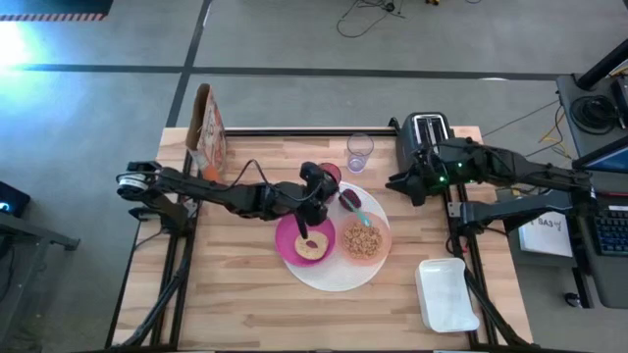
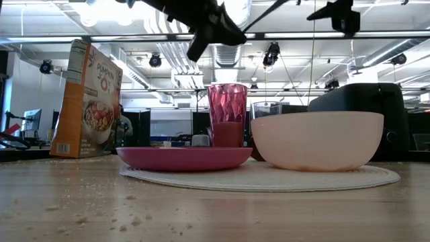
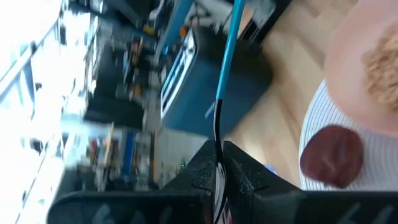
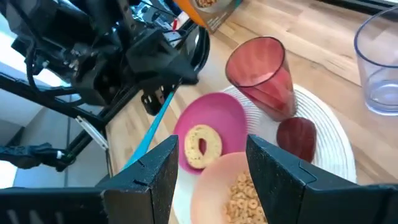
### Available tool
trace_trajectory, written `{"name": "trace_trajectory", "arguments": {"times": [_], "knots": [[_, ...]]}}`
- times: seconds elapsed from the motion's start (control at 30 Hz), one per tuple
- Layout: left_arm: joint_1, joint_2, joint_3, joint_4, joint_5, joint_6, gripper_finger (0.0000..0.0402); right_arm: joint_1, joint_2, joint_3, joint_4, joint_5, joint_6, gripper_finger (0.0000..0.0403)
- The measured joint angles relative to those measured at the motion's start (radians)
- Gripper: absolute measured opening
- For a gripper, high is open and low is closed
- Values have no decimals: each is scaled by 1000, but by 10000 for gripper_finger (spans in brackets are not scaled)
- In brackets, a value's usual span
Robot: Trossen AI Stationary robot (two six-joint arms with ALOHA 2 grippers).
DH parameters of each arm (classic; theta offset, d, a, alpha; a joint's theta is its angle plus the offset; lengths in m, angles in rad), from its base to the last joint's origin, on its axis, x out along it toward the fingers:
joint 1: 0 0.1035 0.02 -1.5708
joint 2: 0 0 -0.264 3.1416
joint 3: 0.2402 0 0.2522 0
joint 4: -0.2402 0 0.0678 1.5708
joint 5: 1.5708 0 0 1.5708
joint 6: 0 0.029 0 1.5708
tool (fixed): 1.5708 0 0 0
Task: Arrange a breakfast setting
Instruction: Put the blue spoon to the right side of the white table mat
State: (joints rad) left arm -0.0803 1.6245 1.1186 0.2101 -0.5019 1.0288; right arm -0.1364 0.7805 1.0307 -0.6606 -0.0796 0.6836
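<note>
Crumbs dot the worktop (image 2: 201,215) at the low view's bottom; behind them a white plate (image 1: 324,277) carries a magenta plate (image 1: 290,243) with a bagel (image 1: 312,246), an orange bowl (image 1: 364,242), a dark red fruit (image 4: 296,138) and a pink cup (image 4: 264,76). Left gripper (image 1: 312,222), clamped on a blue stick (image 4: 151,129), hangs over the bagel at frame centre, arm stretched rightward. Right gripper (image 1: 402,184), fingers apart, waits right of centre beside the toaster (image 1: 422,137).

A big plate (image 1: 334,277) sits mid-counter (image 1: 235,304). On it, a small plate (image 1: 290,245) carries a bagel (image 1: 312,246), with a cereal bowl (image 1: 364,242) on its right. A cup (image 1: 329,175) and fruit (image 1: 350,199) stand at the big plate's far rim. Cereal box (image 1: 208,129) at far left corner, toaster (image 1: 424,139) far right, tub (image 1: 446,294) near right.
</note>
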Motion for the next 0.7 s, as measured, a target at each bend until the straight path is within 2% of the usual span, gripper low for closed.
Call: {"name": "trace_trajectory", "arguments": {"times": [0.1, 0.27, 0.43, 0.7], "knots": [[2, -4, 0, 8, 28, 81, 0, 1, 31, 39, -7, -3, 33, 176], [8, 2, 0, 11, 21, 199, 0, 1, 117, 86, -22, -5, 195, 176], [10, 2, 0, 19, 21, 215, 0, 1, 223, 155, -68, -30, 249, 176], [30, 2, 0, 34, 23, 221, 0, 1, 372, 275, -202, -32, 227, 176]]}}
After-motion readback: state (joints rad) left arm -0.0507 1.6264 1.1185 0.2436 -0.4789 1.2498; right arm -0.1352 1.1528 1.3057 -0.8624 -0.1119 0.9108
